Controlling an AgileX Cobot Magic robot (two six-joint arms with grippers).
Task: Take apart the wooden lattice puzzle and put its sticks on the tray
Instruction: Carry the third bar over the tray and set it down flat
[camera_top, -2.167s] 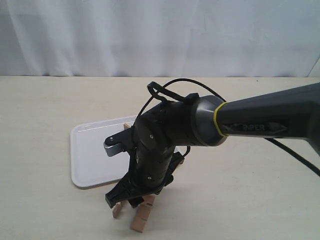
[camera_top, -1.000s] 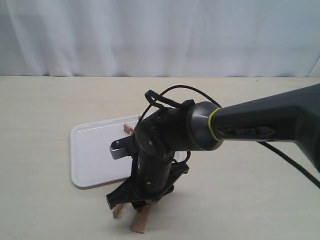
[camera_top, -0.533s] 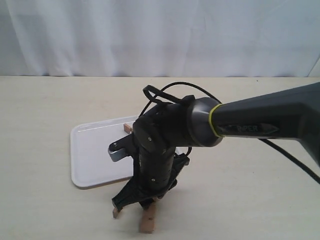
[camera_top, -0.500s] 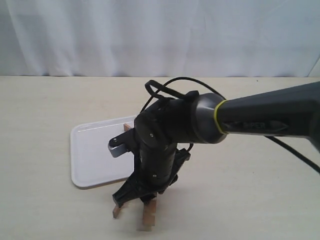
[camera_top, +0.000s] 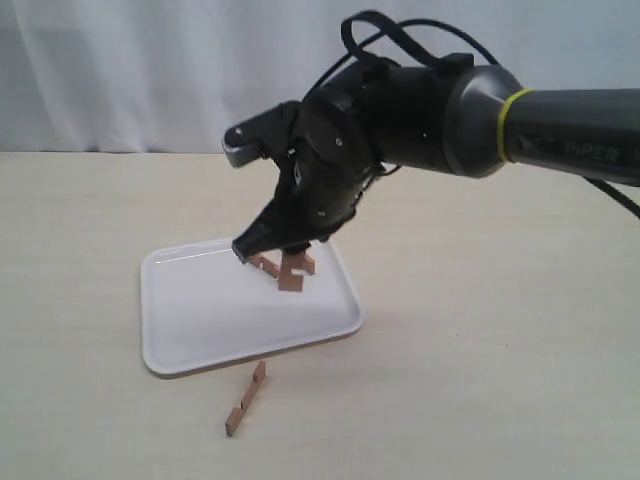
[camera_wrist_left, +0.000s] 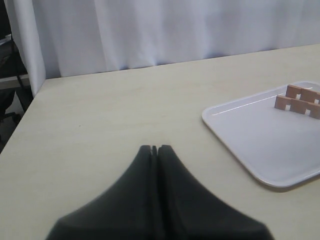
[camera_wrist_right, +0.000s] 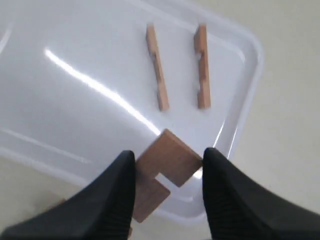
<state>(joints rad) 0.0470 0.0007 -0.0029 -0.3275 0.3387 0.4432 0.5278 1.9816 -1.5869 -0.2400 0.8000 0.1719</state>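
Observation:
No interlocked lattice puzzle shows; the sticks are all apart. My right gripper (camera_top: 285, 255) (camera_wrist_right: 168, 154) hangs above the white tray (camera_top: 200, 320) (camera_wrist_right: 75, 115), shut on one notched wooden stick (camera_top: 291, 275) (camera_wrist_right: 167, 165) that spans the gap between both fingers. Two more sticks (camera_wrist_right: 157, 67) (camera_wrist_right: 201, 65) lie side by side on the tray near its far rim, also visible in the left wrist view as sticks (camera_wrist_left: 300, 100). A fourth stick (camera_top: 246, 398) lies on the table in front of the tray. My left gripper (camera_wrist_left: 156, 148) is shut on nothing, raised over the table left of the tray (camera_wrist_left: 260, 140).
The right arm's dark forearm (camera_top: 560, 125) reaches in from the right above the table. A white curtain (camera_top: 150, 70) closes off the back. The pale tabletop (camera_top: 480, 380) extends on all sides of the tray.
My right gripper has risen from the table in front of the tray, carrying one stick up and back over the tray. One stick stayed on the table there.

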